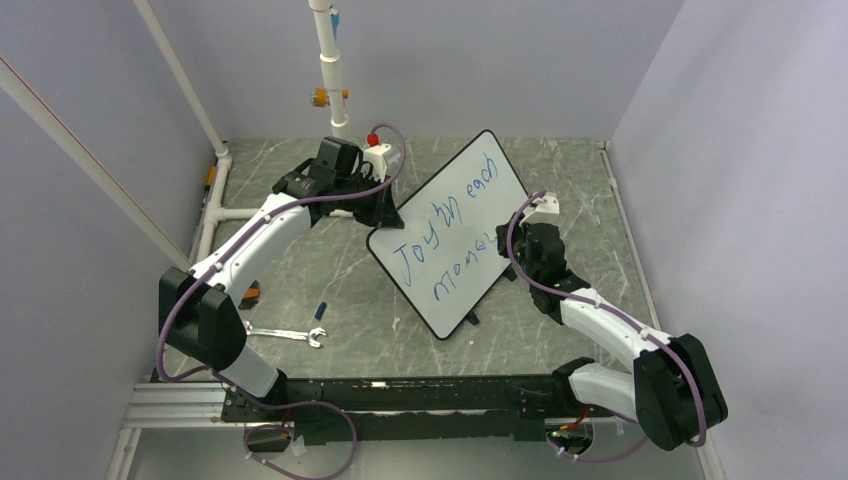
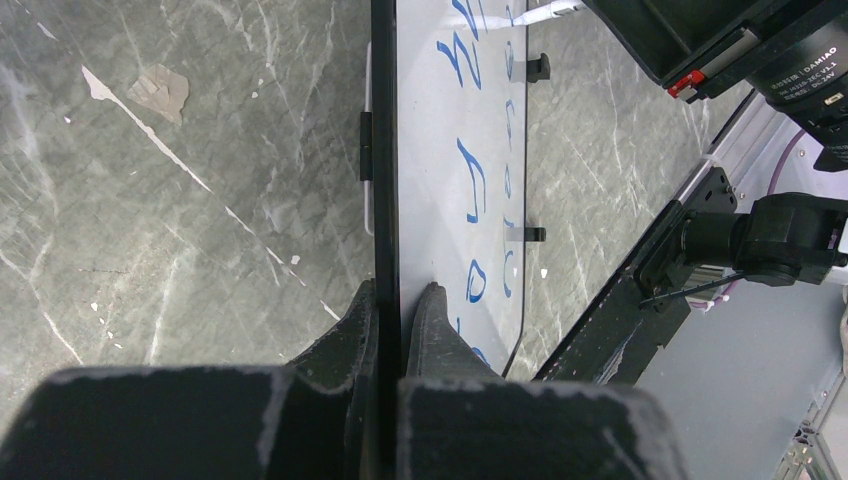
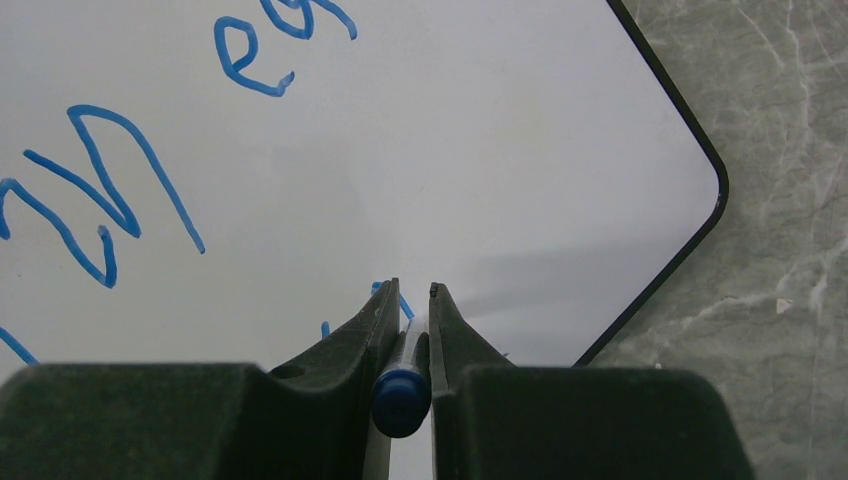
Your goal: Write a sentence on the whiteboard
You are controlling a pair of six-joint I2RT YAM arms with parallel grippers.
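The whiteboard lies tilted on the table at the middle, with its black rim and small feet showing. The sentence is blue handwriting reading "Joy in each" over a second line beginning "mome". My left gripper is shut on the board's left edge; in the left wrist view the rim of the whiteboard sits between the fingers. My right gripper is shut on a blue marker, its tip at the whiteboard beside fresh blue strokes.
A metal wrench and a small blue cap lie on the table left of the board. A white post stands at the back. A black rail runs along the near edge.
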